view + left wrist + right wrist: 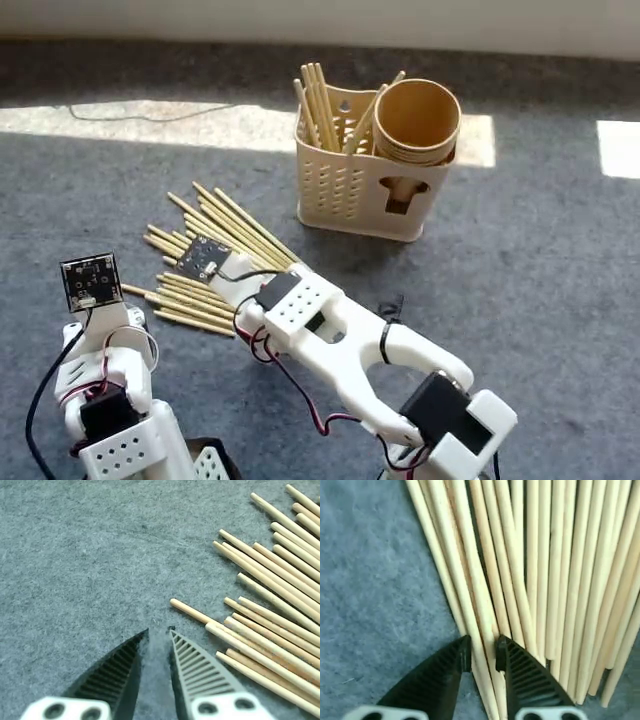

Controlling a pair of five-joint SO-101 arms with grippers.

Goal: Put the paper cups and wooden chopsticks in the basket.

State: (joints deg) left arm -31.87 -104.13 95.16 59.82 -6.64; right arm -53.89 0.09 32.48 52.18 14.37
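Note:
A cream slotted basket (pixel 350 190) stands at the back of the carpet with stacked paper cups (pixel 416 122) and several wooden chopsticks (pixel 318 108) upright in it. A pile of loose chopsticks (pixel 215 235) (pixel 540 580) (pixel 270 605) lies flat on the carpet in front of it. My right gripper (pixel 483 654) is down on the pile's near edge, closing on two chopsticks (pixel 481 630) that run between its fingers. My left gripper (pixel 159 631) hovers low over bare carpet just beside the pile's ends, fingers a little apart, holding nothing.
Grey carpet (pixel 520 260) covers the floor, with open room right of the basket and left of the pile. The right arm (pixel 340 335) stretches diagonally from the front right to the pile. The left arm's base (pixel 110 400) sits at the front left.

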